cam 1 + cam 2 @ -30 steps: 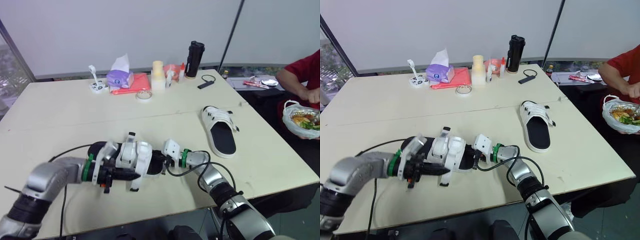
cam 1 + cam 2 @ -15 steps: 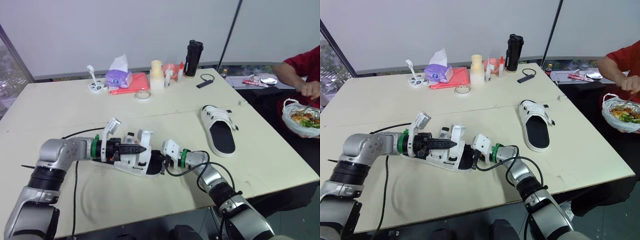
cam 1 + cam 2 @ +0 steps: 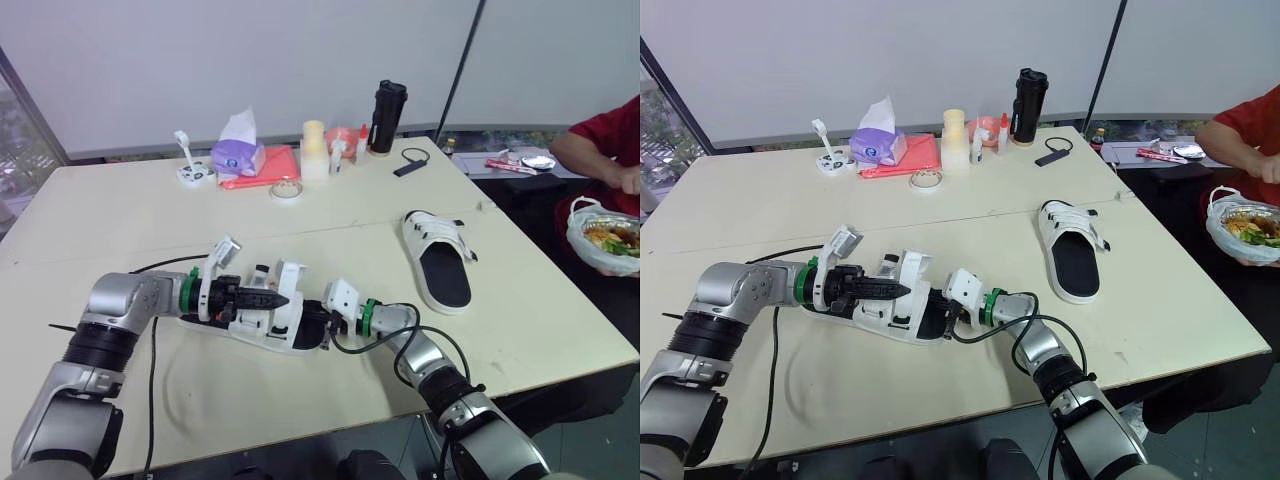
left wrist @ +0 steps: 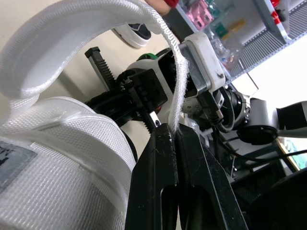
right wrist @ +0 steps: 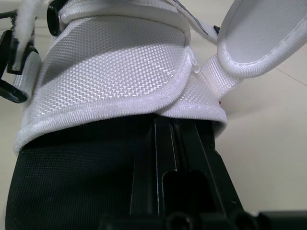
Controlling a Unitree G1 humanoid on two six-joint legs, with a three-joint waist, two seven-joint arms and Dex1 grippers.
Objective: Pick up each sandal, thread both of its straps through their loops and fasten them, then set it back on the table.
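A white sandal with a black footbed (image 3: 268, 325) lies on the table near the front edge, its two straps standing up loose. My left gripper (image 3: 285, 299) reaches over it from the left and is shut on the thin end of a strap (image 4: 176, 91). The left wrist view shows the left gripper (image 4: 173, 133) pinching that strap. My right gripper (image 3: 320, 328) comes in from the right at the heel end. It is shut on the sandal's black footbed (image 5: 72, 182), under the wide strap (image 5: 115, 67). A second sandal (image 3: 438, 262) lies flat at the right.
At the back stand a purple tissue box (image 3: 239, 152), a red cloth (image 3: 268, 166), a tape roll (image 3: 286, 188), small bottles (image 3: 315, 150) and a black flask (image 3: 388, 103). A person with a food bowl (image 3: 603, 237) sits at the right edge. A black cable (image 3: 160, 345) trails by my left arm.
Over the second my left gripper moved away from the front edge and rightward onto the strap, and the sandal's left end swung toward the front edge. Little has moved in the last half second.
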